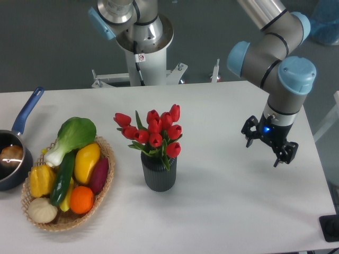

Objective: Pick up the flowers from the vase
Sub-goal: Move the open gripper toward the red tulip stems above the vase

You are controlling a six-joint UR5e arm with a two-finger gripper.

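- At near-left table edge: wicker basket [104, 186] w/ veg & fruit — bok choy-like green [74, 136], yellow pepper [87, 160], orange [81, 199], purple sweet potato [99, 175], dark green cucumber, pale garlic-like bulb [42, 210].
- Just right of basket, near table centre: vase [158, 174], dark ribbed cylinder, upright on the white table [222, 211].
- Flowers [153, 132] sit in vase; red tulip buds + green leaves spread wider than the mouth, stems down inside. Nothing touching them.
- Far left, cut by frame edge: blue-handled saucepan [16, 153], something brownish inside, can't ID.
- Right side, well apart from vase: gripper [274, 149] hangs above table, pointing down, tilted toward the right. Fingers look parted, nothing between them; exact gap hard to judge from this angle. Blue LED lit on wrist.
- Back: arm's grey links w/ blue joint caps come in from top right; base column [140, 47] stands behind table's far edge.
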